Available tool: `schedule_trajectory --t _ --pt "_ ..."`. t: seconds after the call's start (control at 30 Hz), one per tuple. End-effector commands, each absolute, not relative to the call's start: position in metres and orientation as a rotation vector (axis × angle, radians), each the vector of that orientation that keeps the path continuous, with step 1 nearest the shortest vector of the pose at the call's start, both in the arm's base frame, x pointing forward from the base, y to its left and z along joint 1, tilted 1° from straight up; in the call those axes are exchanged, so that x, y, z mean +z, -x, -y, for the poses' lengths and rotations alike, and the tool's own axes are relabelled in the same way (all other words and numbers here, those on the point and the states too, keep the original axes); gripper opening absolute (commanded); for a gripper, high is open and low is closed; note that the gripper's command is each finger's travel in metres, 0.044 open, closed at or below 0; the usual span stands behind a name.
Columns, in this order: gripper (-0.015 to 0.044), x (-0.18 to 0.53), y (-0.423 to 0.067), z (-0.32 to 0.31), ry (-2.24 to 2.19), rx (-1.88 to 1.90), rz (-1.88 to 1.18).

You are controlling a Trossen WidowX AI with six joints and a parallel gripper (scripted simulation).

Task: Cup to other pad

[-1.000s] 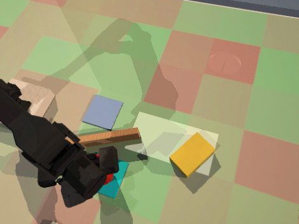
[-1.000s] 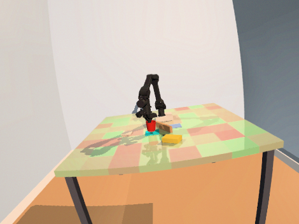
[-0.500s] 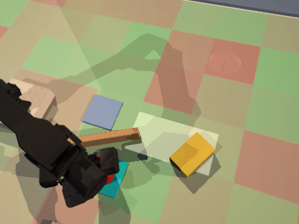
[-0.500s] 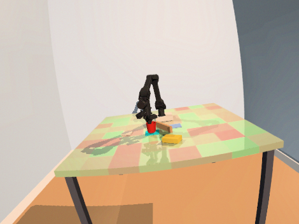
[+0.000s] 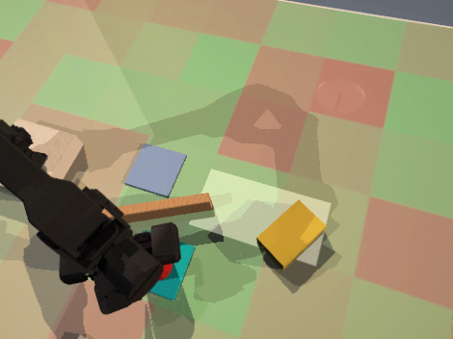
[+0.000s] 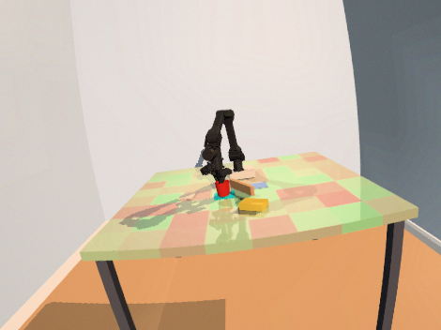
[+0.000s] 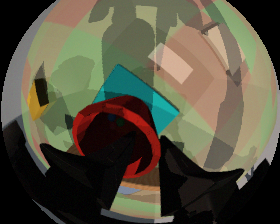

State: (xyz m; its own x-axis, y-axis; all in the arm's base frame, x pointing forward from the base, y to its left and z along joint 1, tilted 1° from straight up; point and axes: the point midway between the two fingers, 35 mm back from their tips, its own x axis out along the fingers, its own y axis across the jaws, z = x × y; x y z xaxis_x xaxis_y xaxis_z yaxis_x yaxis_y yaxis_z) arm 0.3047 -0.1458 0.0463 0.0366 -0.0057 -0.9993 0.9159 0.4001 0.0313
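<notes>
The red cup stands upright on the teal pad. In the top view the arm hides most of it. The gripper is right over the cup. Its fingers straddle the cup's wall on the side nearest the wrist camera and stand a little apart from it, open. The inside of the cup is dark and I cannot make out the marbles. The blue-grey pad lies bare beyond a wooden bar.
A wooden bar lies between the two pads. A yellow block sits in a pale patch of light to the right. A light wooden block stands by the arm at the left.
</notes>
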Motion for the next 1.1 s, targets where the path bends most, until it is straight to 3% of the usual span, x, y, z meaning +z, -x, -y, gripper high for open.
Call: schedule_trajectory --t 0.0,1.07 --pt "0.0128 0.047 -0.305 0.146 -0.909 -0.884 -1.341" --pt "0.0128 0.09 -0.303 0.146 -0.908 -0.879 -1.35"
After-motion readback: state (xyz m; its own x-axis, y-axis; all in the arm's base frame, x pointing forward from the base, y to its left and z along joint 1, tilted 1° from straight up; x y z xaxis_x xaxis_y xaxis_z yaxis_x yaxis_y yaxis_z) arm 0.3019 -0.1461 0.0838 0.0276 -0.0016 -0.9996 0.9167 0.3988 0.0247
